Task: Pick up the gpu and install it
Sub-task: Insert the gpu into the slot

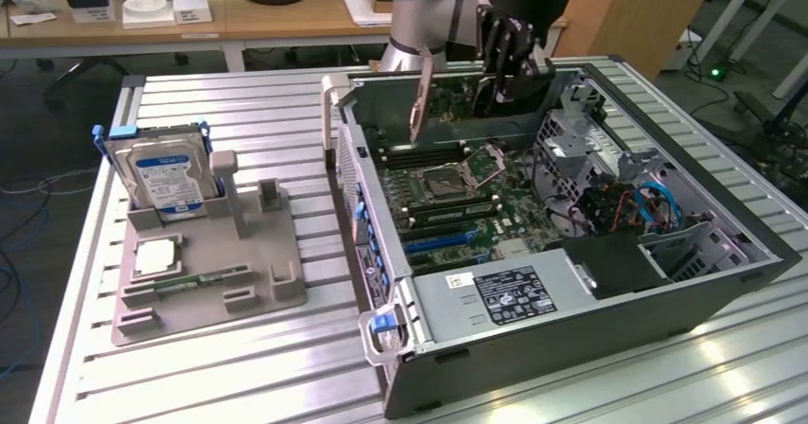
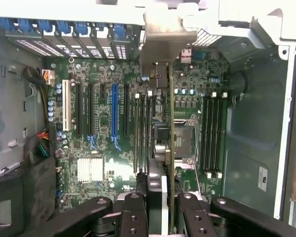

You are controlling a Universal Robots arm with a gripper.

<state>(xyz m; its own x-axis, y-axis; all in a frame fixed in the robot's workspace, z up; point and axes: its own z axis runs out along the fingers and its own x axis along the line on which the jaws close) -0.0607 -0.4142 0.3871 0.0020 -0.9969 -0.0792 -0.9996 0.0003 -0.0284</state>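
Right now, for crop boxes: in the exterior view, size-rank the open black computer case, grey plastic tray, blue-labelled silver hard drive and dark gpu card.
1. open black computer case
2. grey plastic tray
3. silver hard drive and dark gpu card: alike; the card is farther, unranked.

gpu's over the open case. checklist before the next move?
1. Grip: hand shut on gpu: ok.
2. Gpu held above the motherboard, not in a slot: ok.
3. Card edge parallel to the expansion slots: ok.
4. Blue slot empty: ok.
5. Card over the intended slot: cannot tell.
6. Bracket lined up with the rear opening: cannot tell.
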